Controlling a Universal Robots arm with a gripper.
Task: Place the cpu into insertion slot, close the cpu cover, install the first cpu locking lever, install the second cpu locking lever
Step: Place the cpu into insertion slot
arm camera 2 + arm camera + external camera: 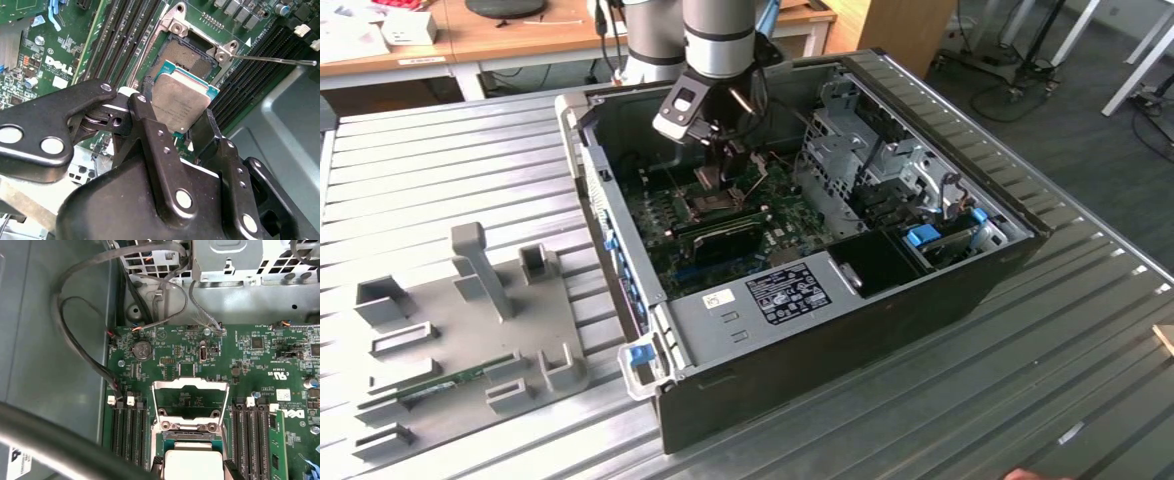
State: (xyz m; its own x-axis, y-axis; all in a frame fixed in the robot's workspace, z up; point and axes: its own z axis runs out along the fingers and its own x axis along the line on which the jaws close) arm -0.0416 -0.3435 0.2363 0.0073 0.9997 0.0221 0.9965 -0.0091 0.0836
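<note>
My gripper (176, 125) is shut on the cpu (181, 100), a pale square chip with a green rim, pinched on two opposite edges by the black fingers (145, 112). The cpu hangs just over the insertion slot (187, 54), covering part of its dark pin field; I cannot tell whether it touches. In the first wrist view the cpu (192, 462) sits in front of the cpu cover (190, 386), which stands swung open on its hinge. A thin locking lever (272, 61) sticks out sideways, unlatched. In the exterior view the gripper (731, 165) reaches down into the open computer case (987, 270).
Long black memory slots (127, 432) flank the socket on both sides. Grey cables (85, 330) loop along the case wall beside the board. A metal drive cage (854, 140) stands close to the arm. A grey fixture plate (467, 330) lies on the exterior view's left.
</note>
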